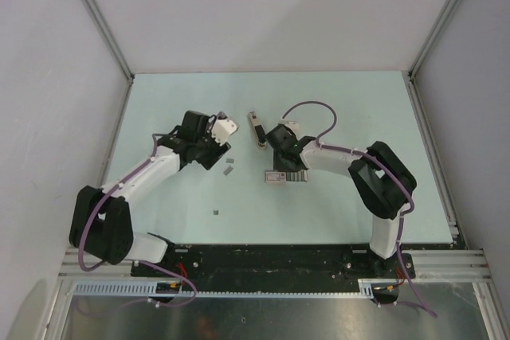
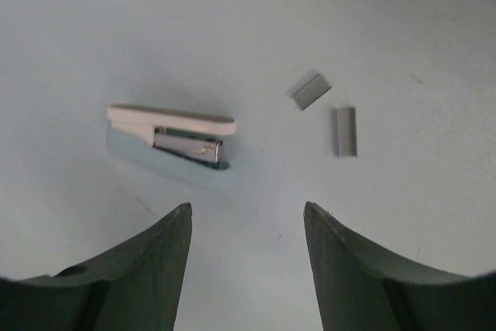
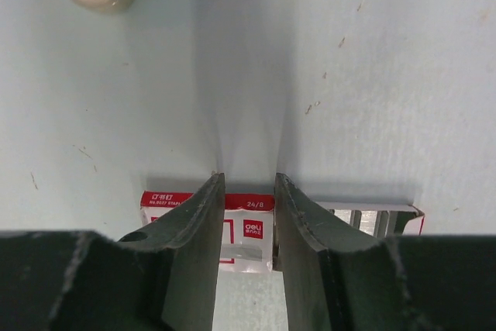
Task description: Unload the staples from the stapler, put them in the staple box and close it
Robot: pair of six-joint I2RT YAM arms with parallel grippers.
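Around middle of tabletop [image 1: 358, 117], small white stapler w/ metal magazine [image 2: 170, 133] lies before our L gripper [image 2: 246, 215], fingers wide, empty; R gripper [image 3: 249, 184] narrow, holding nothing, over red-white staple box [image 3: 167, 199].

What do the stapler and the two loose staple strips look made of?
The stapler has a white top, matte, likely plastic; its insert gleams grey, likely metal. The staple strips are grey with a dull sheen, probably metal.
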